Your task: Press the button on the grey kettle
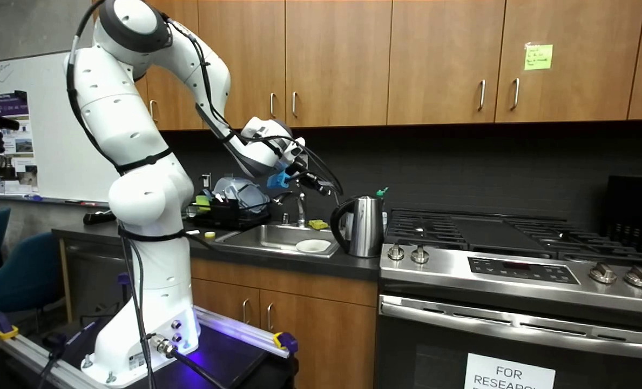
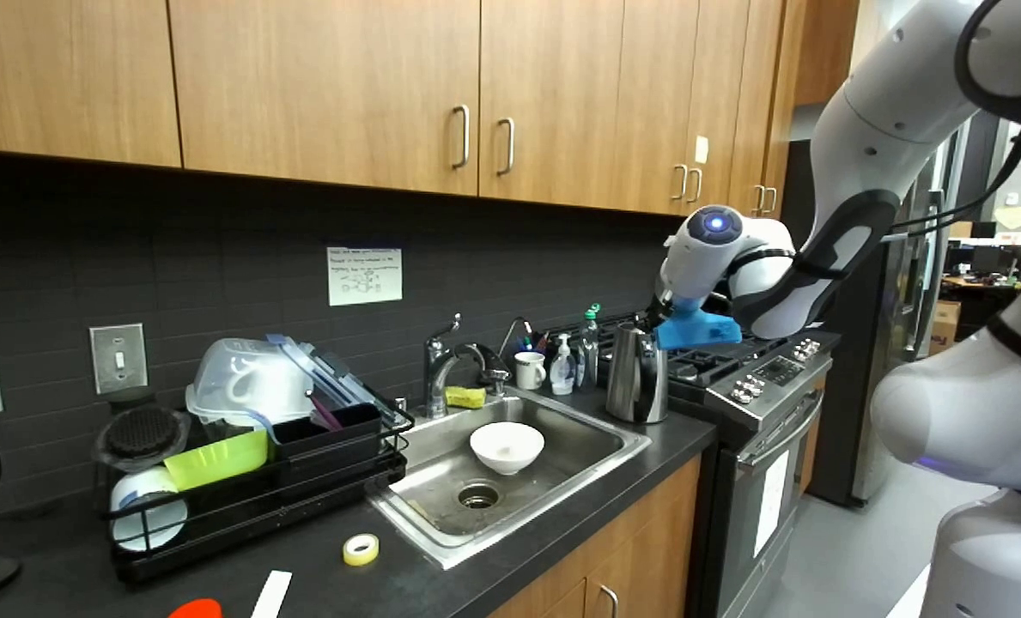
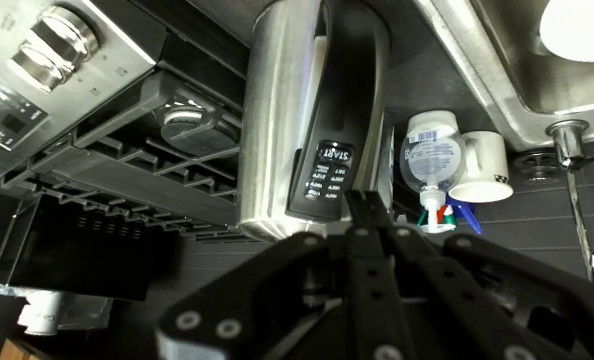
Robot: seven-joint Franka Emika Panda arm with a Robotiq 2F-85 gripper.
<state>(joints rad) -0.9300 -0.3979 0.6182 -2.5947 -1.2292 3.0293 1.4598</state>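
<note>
The grey kettle (image 1: 368, 227) stands upright on the counter between sink and stove. It also shows in an exterior view (image 2: 629, 378) and in the wrist view (image 3: 269, 130), where it appears upside down. Its dark handle carries a black button panel (image 3: 321, 172) with a START button (image 3: 335, 153) and several temperature buttons. My gripper (image 3: 364, 197) is shut and empty, its fingertips together. In the wrist view the tips overlap the corner of the panel; I cannot tell contact. In an exterior view the gripper (image 1: 329, 189) is above and beside the kettle's handle.
A soap bottle (image 3: 431, 155) and a white mug (image 3: 481, 167) stand behind the kettle. The sink (image 2: 622, 442) holds a white bowl (image 2: 507, 446). The stove (image 1: 461, 259) adjoins the kettle. A faucet (image 2: 458, 365) and dish rack (image 2: 278, 481) are farther along the counter.
</note>
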